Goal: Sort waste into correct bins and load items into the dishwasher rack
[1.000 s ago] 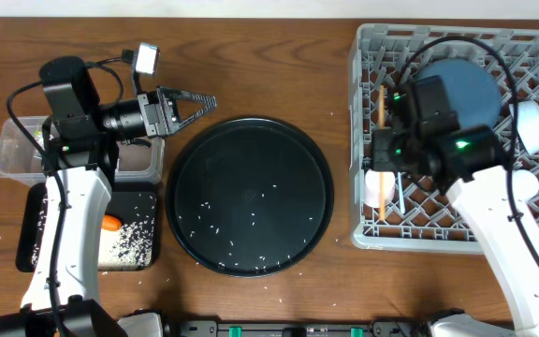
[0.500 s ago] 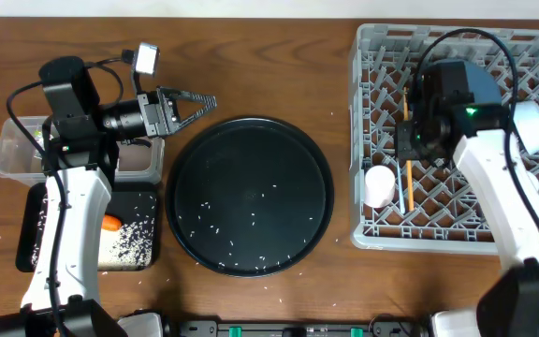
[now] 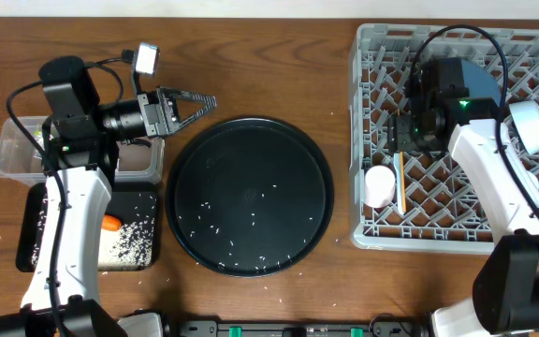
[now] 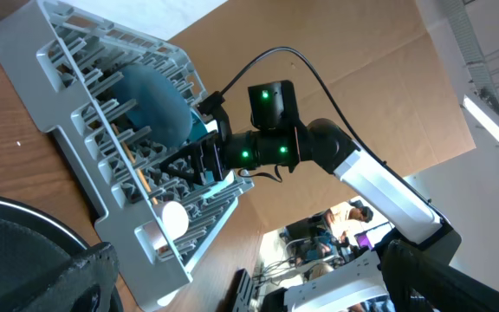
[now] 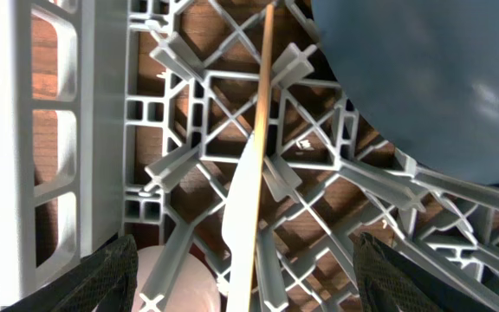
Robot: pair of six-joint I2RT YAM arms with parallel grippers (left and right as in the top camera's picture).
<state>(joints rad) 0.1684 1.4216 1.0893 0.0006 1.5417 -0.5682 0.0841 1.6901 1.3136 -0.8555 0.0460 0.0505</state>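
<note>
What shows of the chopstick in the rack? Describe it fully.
The chopstick is a thin, straight, pale wooden stick. It lies flat on the lattice of the grey rack, near its left wall, beside the pale cup. A white spoon lies along one end. The right gripper hangs above it, jaws open, not touching.

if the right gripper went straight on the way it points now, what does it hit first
Probably the chopstick lying on the rack, centred under the open right gripper. The rack's grid is just beneath it. Depth is hard to judge.
</note>
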